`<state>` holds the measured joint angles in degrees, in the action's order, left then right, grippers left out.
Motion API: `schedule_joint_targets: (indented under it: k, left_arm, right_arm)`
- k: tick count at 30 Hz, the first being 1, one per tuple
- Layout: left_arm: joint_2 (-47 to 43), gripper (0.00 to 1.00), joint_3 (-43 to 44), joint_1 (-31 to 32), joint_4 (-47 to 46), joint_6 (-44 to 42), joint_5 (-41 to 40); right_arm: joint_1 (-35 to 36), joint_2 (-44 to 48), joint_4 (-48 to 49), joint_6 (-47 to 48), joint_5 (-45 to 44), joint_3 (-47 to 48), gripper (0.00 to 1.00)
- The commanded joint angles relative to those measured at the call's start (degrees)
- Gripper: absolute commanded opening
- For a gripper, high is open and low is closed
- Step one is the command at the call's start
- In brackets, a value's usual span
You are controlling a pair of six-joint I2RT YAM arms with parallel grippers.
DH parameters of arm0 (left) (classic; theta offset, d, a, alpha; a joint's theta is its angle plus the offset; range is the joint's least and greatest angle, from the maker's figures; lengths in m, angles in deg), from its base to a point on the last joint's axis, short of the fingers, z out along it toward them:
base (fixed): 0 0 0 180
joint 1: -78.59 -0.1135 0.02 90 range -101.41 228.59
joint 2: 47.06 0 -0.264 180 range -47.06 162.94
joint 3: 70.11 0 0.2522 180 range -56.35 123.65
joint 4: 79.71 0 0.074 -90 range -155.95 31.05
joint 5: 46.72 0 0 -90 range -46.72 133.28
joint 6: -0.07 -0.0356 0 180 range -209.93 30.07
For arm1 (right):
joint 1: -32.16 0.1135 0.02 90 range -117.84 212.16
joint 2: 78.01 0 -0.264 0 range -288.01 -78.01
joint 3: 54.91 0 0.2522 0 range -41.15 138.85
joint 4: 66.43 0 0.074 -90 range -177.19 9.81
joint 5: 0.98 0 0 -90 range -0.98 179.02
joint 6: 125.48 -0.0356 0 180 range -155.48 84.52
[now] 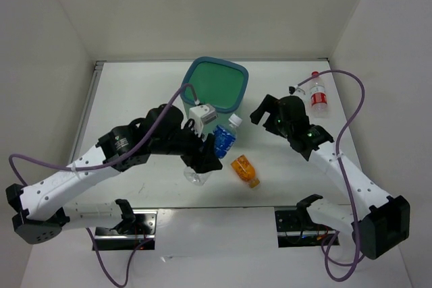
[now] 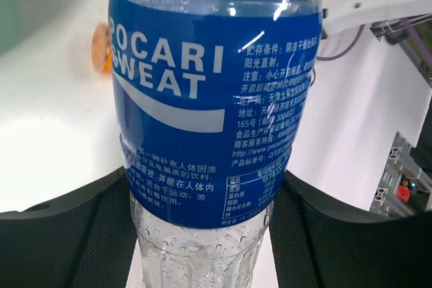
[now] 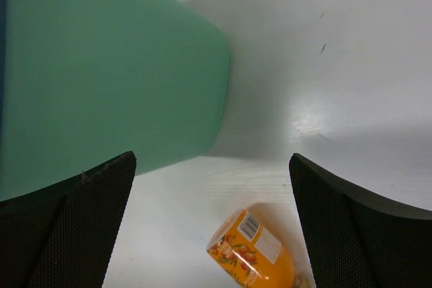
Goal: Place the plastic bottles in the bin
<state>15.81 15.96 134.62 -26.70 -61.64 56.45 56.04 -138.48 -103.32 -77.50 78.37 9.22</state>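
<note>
The left gripper [image 1: 204, 158] clamps the blue-label bottle [image 2: 209, 112] beside the bin [image 1: 237, 72], the right gripper [image 3: 210, 160] gapes empty, and the orange bottle [image 1: 244, 170] and red-label bottle [image 1: 318, 98] wait untouched, so most remains

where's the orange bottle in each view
Top external: the orange bottle lies at centre, below the bin.
Left wrist: upper left, mostly hidden behind the blue-label bottle.
Right wrist: bottom centre.
Shared landmark: the teal bin, a sliver at the left wrist view's far left edge and filling the right wrist view's upper left.
</note>
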Motion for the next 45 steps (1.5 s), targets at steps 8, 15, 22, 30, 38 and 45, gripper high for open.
schedule_joint_targets:
  k: [8,15,22,30,38,45]
  left_arm:
    - [10.8,0.48,19.6,-0.7,-7.3,-6.8,-31.4]
    - [31.9,0.48,38.1,-7.4,-8.2,-11.0,-48.4]
    - [37.8,0.58,38.7,-17.4,-16.1,-11.6,-39.4]
    - [40.2,0.80,32.0,-18.8,-20.2,-9.9,-29.4]
    - [37.5,1.00,30.1,-18.8,-20.3,-9.4,-25.6]
    - [32.8,1.00,34.2,-18.8,-15.3,-10.4,-26.4]
  right_arm:
    - [16.1,-5.2,-0.2,0.9,4.4,-1.2,0.99]
    - [19.6,-4.6,-0.2,-1.1,8.0,-4.3,0.99]
    - [21.4,-8.0,-3.2,-3.2,4.4,-5.5,0.99]
    - [22.4,-11.1,-6.2,-6.4,0.0,-8.3,0.99]
    - [22.4,-14.6,-0.8,-5.2,3.8,-9.5,0.99]
    - [25.8,-14.6,-2.1,-3.9,4.9,-10.0,0.99]
